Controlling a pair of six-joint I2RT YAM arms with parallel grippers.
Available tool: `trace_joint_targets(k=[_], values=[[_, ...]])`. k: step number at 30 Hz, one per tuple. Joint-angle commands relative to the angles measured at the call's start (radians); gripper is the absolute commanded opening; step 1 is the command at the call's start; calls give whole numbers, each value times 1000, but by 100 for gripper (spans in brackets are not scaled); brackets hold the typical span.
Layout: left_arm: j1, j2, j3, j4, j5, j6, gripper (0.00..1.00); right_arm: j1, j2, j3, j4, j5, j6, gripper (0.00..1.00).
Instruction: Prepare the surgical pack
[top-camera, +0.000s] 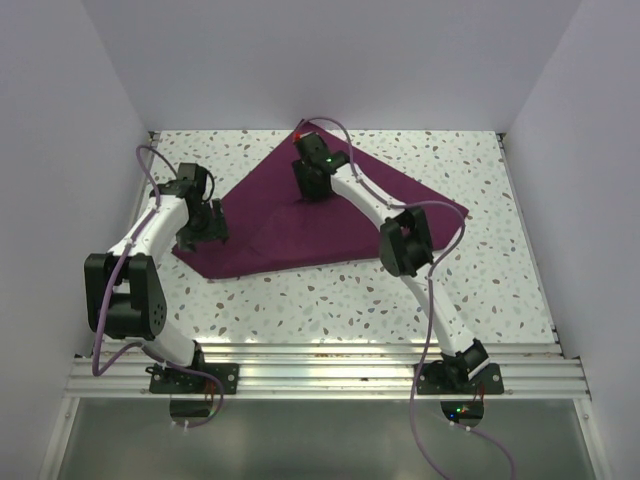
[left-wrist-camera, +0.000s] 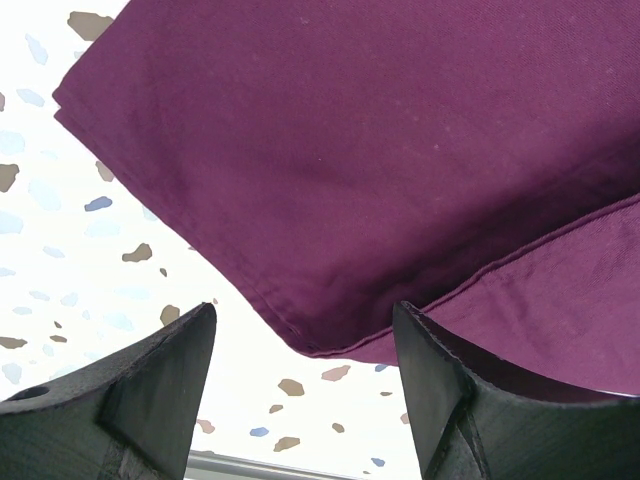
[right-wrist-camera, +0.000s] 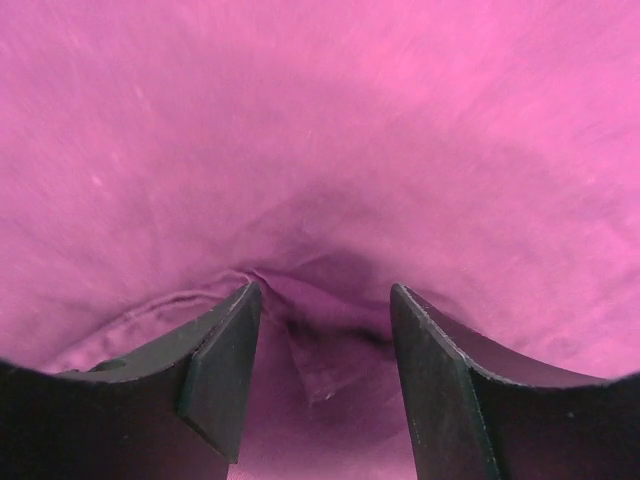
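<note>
While puckered — cloth (right-wrist-camera: 320, 130) beneath the parted right end effector (right-wrist-camera: 322, 295).

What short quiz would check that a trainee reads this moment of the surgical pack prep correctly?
1. True or false: the left claw is shut on the corner of the purple cloth.
2. Pick one: the right claw hangs over A) bare tabletop, B) the purple cloth, C) an uncovered steel tray.
3. Fill in: between the right claw's open jaws sits a small raised ____ of fabric.

Key:
1. False. Its jaws stand wide open, with the cloth's near corner just ahead of them, ungripped.
2. B.
3. Fold.
</note>
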Motion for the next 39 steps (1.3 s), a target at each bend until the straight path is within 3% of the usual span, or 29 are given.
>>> trace_joint_targets(k=[1, 13, 20, 23, 28, 33, 39], values=[[10, -2, 8, 30, 4, 6, 75, -24, -71, 65, 57, 14, 34, 59], [18, 14, 43, 21, -10, -11, 76, -26, -110, 11, 65, -53, 37, 52], [106, 41, 57, -4, -44, -10, 81, -33, -53, 2, 73, -119, 77, 10], [175, 70, 83, -21, -96, -10, 94, -47, -24, -6, 79, -156, 120, 4], [295, 122, 107, -6, -55, 6, 97, -72, 27, -18, 84, -191, 152, 0], [329, 153, 94, 34, 25, 15, 98, -93, 60, -27, 76, -228, 180, 0], [352, 196, 66, 87, 97, 13, 92, -99, 82, -35, 82, -268, 209, 0]])
